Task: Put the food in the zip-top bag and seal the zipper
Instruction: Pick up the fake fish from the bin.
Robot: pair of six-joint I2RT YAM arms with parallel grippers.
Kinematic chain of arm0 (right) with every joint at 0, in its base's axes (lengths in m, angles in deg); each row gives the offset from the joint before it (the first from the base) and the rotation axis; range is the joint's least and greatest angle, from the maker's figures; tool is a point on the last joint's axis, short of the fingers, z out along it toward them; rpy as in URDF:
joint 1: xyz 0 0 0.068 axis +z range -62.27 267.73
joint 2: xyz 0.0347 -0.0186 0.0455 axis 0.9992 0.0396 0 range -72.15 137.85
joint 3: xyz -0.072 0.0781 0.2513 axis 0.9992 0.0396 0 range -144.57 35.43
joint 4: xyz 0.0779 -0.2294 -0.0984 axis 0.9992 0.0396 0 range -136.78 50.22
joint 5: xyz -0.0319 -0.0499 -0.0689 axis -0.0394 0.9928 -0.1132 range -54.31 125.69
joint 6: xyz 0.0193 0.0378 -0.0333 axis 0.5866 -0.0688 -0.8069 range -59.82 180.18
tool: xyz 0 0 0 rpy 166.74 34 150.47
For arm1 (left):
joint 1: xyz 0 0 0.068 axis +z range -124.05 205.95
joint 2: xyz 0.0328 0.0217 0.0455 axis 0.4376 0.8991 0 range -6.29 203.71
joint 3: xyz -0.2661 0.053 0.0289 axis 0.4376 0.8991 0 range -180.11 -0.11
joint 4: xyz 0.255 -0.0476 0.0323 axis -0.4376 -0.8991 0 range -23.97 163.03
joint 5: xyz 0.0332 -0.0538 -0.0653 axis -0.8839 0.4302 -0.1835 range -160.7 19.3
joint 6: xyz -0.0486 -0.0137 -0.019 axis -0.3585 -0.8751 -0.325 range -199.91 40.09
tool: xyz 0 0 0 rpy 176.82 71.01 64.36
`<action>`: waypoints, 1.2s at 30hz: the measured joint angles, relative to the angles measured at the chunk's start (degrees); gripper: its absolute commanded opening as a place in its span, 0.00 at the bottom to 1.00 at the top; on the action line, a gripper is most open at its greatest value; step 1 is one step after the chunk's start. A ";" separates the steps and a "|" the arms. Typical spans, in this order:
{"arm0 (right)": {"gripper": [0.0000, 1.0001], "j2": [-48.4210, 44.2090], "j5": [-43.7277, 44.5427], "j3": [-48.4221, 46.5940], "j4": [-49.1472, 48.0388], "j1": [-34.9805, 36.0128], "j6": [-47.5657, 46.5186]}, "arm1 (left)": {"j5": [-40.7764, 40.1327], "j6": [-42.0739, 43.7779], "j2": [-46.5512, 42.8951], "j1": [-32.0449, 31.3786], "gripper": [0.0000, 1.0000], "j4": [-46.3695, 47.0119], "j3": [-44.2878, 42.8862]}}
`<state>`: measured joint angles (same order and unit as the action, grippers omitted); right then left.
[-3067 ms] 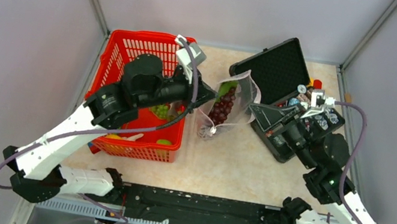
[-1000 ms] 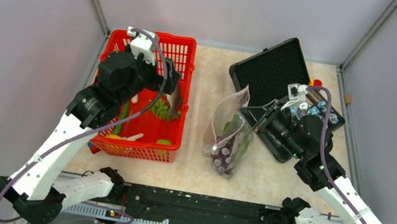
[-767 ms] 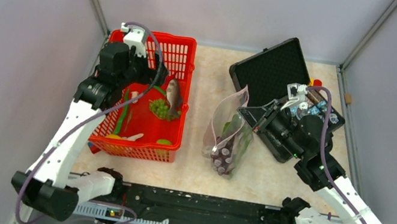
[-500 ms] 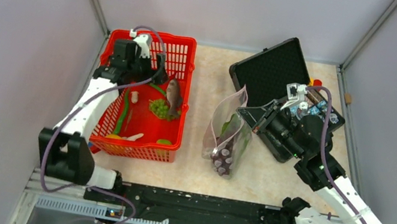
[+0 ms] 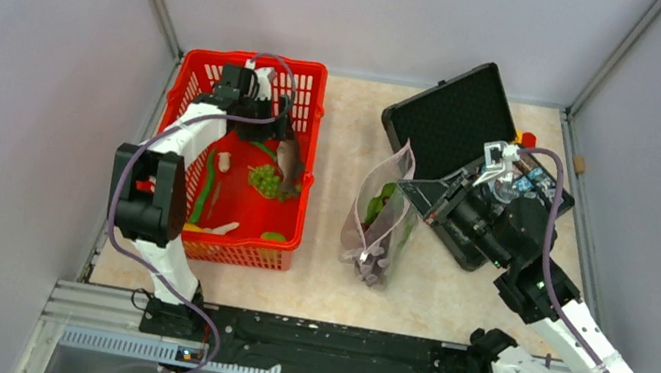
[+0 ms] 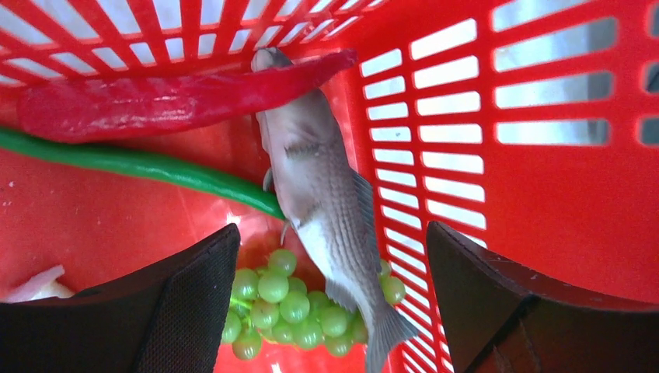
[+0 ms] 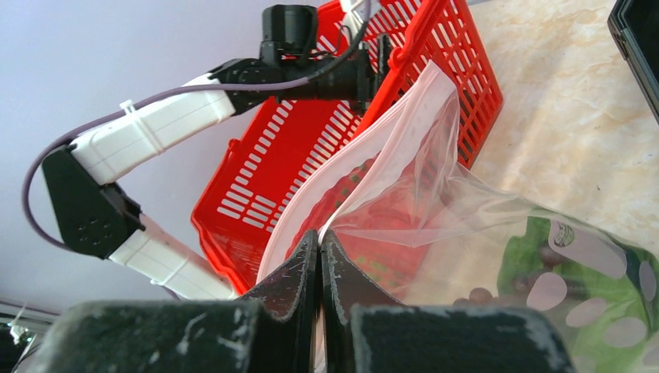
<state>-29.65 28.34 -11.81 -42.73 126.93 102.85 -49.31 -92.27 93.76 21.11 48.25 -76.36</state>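
Observation:
In the left wrist view my left gripper [image 6: 332, 233] stands open inside the red basket [image 6: 544, 202], its fingers either side of the grey fish [image 6: 322, 183]. The fish lies on green grapes [image 6: 291, 307] beside a long green chilli [image 6: 140, 165]. From above, the left gripper [image 5: 282, 131] hangs over the fish [image 5: 288, 161] at the basket's right wall. My right gripper [image 7: 320, 237] is shut on the zip-top bag's [image 7: 482, 233] mouth edge by the pink zipper [image 7: 365, 155], and that mouth stands open. The bag [image 5: 382, 220] holds dark purple grapes [image 5: 373, 257] and green leaves [image 5: 383, 198].
A red chilli [image 6: 179, 97] lies against the basket's far wall. A lime [image 5: 273, 236], a lemon [image 5: 190, 226] and a pale item [image 5: 220, 226] sit at the basket's [image 5: 181, 101] near end. An open black case [image 5: 455, 116] with small gadgets [image 5: 522, 183] stands at the back right.
My left arm drew back from the bag, swung over the basket's far end and came down above the fish, its jaws opening wide. The bag, still held by the right gripper, shifted a little.

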 measured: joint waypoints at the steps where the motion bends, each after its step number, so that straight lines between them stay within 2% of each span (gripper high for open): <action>1: 0.00 -0.15 0.02 0.00 0.02 0.00 0.00 | 0.02 0.00 0.90 0.00 0.88 0.55 -0.24; 12: 0.00 -0.83 -0.07 0.22 -0.20 0.00 0.17 | -0.35 0.02 7.65 0.00 0.85 4.35 -0.17; 17: 0.00 -0.87 -0.07 0.76 -0.70 0.00 0.63 | 1.11 -0.87 8.35 -0.02 0.78 7.61 0.74; 23: 0.00 -1.14 -0.07 0.79 -0.68 0.00 0.72 | 1.77 -2.19 9.84 -0.09 0.63 10.34 2.27; 26: 0.00 -1.14 -0.07 0.79 -0.63 0.00 0.90 | 2.05 -3.02 9.88 -0.13 0.53 11.96 4.94; 29: 0.00 -1.14 -0.07 0.79 -0.63 0.00 1.01 | 3.41 -4.02 9.84 -0.20 0.33 13.40 6.21; 32: 0.00 -1.16 -0.09 0.92 -0.70 0.00 1.07 | 3.89 -4.42 9.55 -0.52 0.26 14.27 6.38; 36: 0.00 -1.36 -0.09 1.51 -1.31 0.00 1.31 | 3.74 -4.81 8.59 -0.55 0.23 14.29 6.86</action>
<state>-31.00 28.25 -10.31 -44.04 126.93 104.16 -45.57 -97.08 102.35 20.57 62.55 -69.50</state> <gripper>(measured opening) 0.005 0.296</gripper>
